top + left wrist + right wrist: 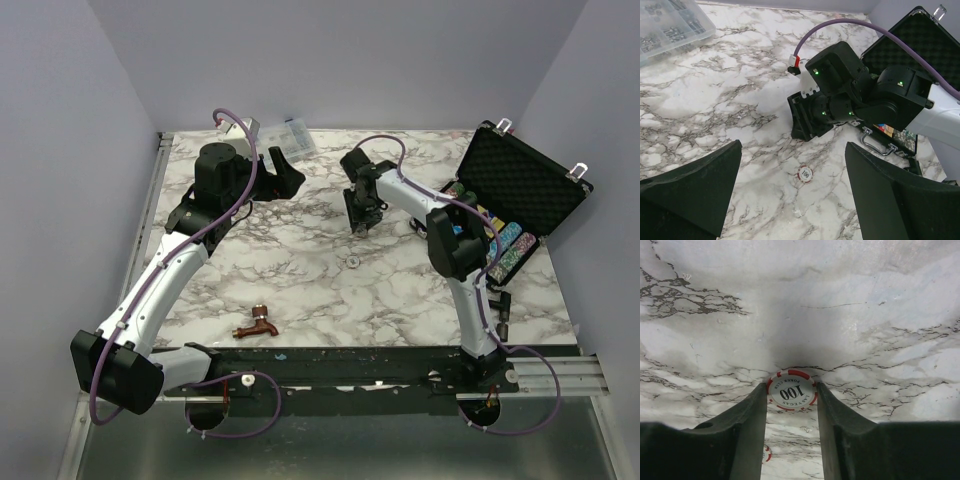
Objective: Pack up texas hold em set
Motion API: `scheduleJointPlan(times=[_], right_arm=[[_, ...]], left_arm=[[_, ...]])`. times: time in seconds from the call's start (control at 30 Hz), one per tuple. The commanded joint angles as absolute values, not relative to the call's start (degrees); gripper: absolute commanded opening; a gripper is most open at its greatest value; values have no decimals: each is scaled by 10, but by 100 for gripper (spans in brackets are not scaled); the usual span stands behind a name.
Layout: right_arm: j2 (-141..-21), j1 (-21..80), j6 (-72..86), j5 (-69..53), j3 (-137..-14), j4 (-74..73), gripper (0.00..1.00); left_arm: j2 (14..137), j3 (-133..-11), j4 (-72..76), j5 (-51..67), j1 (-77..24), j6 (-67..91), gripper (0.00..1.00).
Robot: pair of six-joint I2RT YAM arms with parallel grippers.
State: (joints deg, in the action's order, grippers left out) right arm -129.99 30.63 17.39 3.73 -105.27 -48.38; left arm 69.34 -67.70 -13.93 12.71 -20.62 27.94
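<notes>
The black foam-lined case (pixel 528 178) lies open at the table's right, with rows of multicoloured chips (pixel 503 247) in its lower half. In the right wrist view a white and red chip marked 100 (pixel 791 390) sits between my right gripper's (pixel 791 392) fingertips, both pads against its rim, close to the marble. Whether it is off the surface I cannot tell. That gripper (pixel 362 222) is at the table's middle, pointing down. A second 100 chip (pixel 805 173) lies flat on the marble just nearer (pixel 354 262). My left gripper (pixel 794 145) hangs open and empty above the back of the table, left (pixel 285 175) of centre.
A clear plastic compartment box (pixel 285 135) stands at the back, also in the left wrist view's top left corner (pixel 670 25). A copper faucet (pixel 257 323) lies near the front edge. Small dark pieces (pixel 497 300) lie beside the right arm, in front of the case.
</notes>
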Motion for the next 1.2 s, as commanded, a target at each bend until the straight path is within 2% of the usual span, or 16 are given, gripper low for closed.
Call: scheduleJointPlan(times=[0.0, 0.23, 0.67, 0.77, 0.87, 1.0, 1.17], right_arm=[[-1371, 303, 171, 4, -1035, -530, 36], [-1355, 302, 178, -26, -1051, -523, 28], [-1278, 302, 180, -41, -1014, -529, 27], [-1273, 304, 168, -42, -1013, -535, 31], [-1274, 304, 125, -67, -1026, -554, 47], [-1297, 304, 86, -44, -1074, -591, 60], [-1357, 304, 79, -37, -1159, -625, 62]], left_arm=[[693, -691, -134, 142, -202, 284, 84], [693, -692, -136, 141, -202, 282, 84], [695, -693, -135, 148, -201, 286, 84], [695, -691, -134, 149, -201, 287, 84], [695, -692, -134, 149, -201, 287, 84], [694, -692, -135, 150, -201, 287, 84], [695, -692, -134, 150, -201, 287, 84]])
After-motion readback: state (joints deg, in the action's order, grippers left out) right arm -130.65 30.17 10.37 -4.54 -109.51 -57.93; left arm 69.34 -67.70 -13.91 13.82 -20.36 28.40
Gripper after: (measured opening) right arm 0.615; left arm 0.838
